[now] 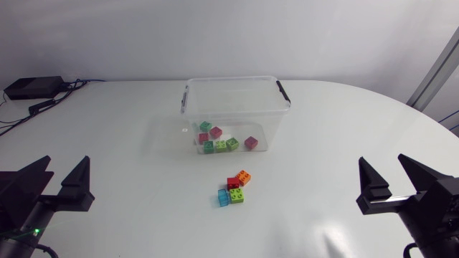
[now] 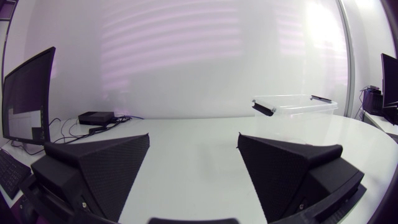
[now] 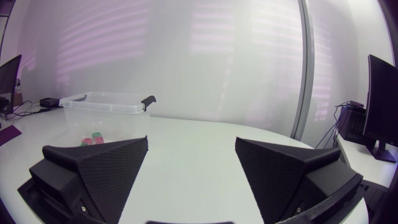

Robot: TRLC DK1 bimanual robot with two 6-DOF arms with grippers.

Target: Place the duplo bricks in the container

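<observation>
Head view: the clear container [image 1: 229, 81] stands mid-table [image 1: 344, 136] with its lid off and black handle clips at both ends. Several red and green duplo bricks [image 1: 219, 140] lie on its floor. Only this view shows the loose cluster [image 1: 234, 189] on the table just in front of the container: an orange, a red, a blue and a green brick, touching one another.

We see the left gripper [image 1: 68, 166] and the right gripper [image 1: 381, 162] near the front corners, well apart from the bricks. Both have their fingers spread and nothing between them.

Left wrist view: the left gripper [image 2: 193, 140] is spread, with the container [image 2: 295, 111] ahead of it to one side; we cannot make out its contents.

Right wrist view: the right gripper [image 3: 191, 142] is spread, and red and green bricks [image 3: 92, 138] show through the container's [image 3: 102, 107] wall.
</observation>
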